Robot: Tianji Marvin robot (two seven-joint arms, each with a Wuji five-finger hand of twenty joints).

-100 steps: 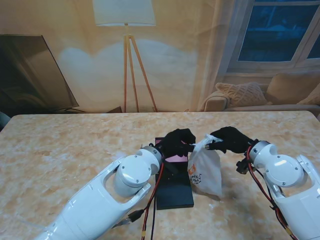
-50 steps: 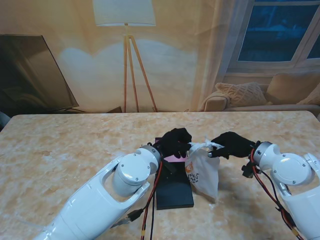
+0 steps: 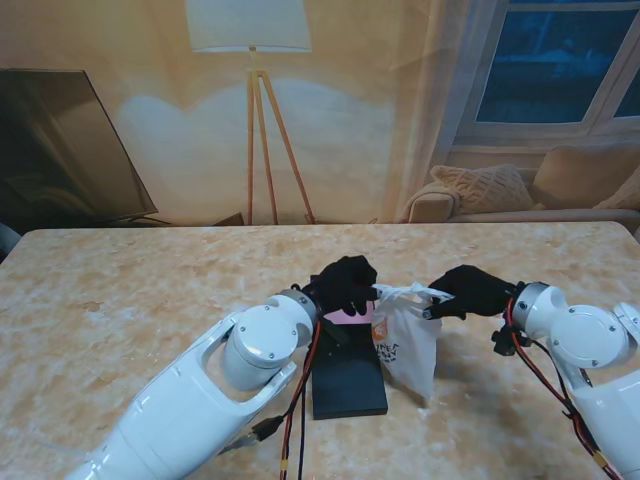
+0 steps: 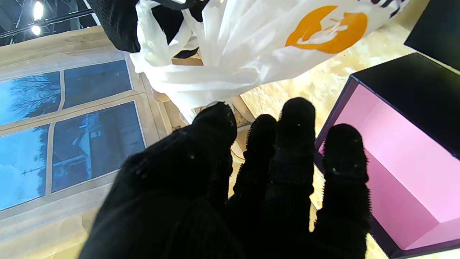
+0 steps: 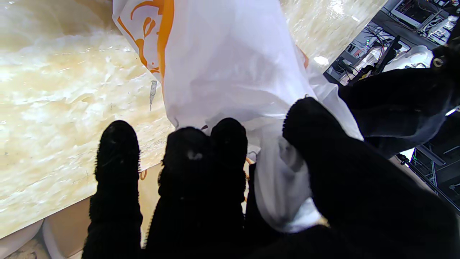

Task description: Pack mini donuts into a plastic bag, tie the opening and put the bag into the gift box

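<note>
The tabletop carries everything, with the arms coming in from my side. Next in size, the box lies open just right of centre, its dark lid nearer to me and its pink well farther off, partly hidden by the left hand in the stand view. The bag hangs just right of the box, its bottom about at the tabletop, though I cannot tell if it rests there. Its long axis runs near upright, the full end down and the gathered neck up, with the orange print facing the box. The neck is drawn sideways between the hands, so that short stretch lies left to right. The left hand is closed at the neck's left end; the wrist view shows its fingertips at the bunched plastic, but a firm grip cannot be confirmed. The right hand is closed on the neck's right end, a fold of plastic clamped between thumb and fingers. By my judgement the tying is under way, not finished. The box well lies to the left of the bag, so the left hand is nearer it, and the bag must travel leftward, full end first. No donuts can be made out.
</note>
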